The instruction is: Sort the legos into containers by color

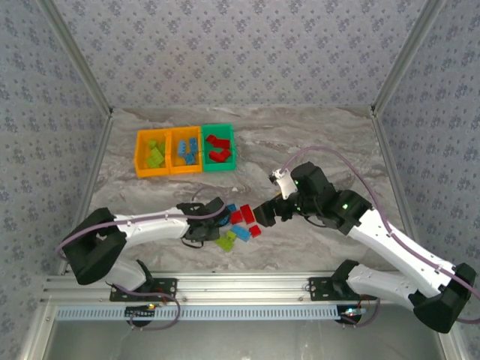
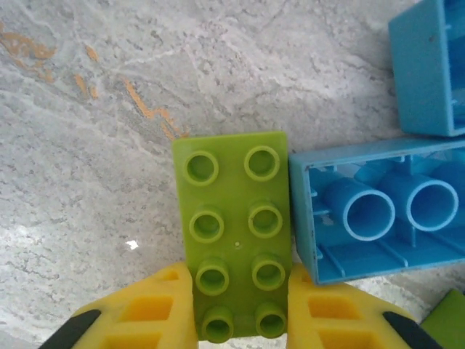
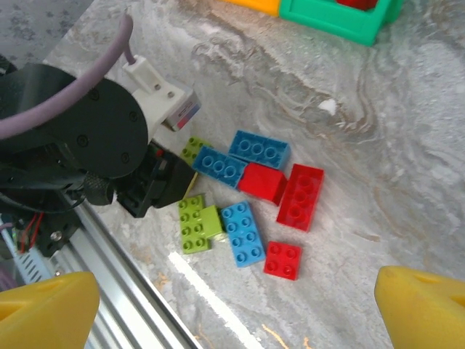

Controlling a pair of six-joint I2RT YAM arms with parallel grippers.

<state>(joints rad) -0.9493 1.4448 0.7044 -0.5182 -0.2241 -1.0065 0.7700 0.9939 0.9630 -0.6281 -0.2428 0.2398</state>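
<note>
Marbled tabletop (image 2: 102, 182) bears a lime brick (image 2: 234, 218) clamped by left pincer (image 2: 238, 309).

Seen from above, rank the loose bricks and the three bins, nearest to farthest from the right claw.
1. Loose legos, right beside the right gripper.
2. Green bin, rightmost of the row.
3. Middle orange bin.
4. Left orange bin, farthest.

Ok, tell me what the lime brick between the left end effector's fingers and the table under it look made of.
Lime brick: moulded hard plastic, it seems, smooth with a slight sheen; the signs are crisp round studs and even colour. Table: grey veined stone look, somewhat glossy. Whether it is real marble or a printed sheet cannot be told, though orange marks streak its surface.
</note>
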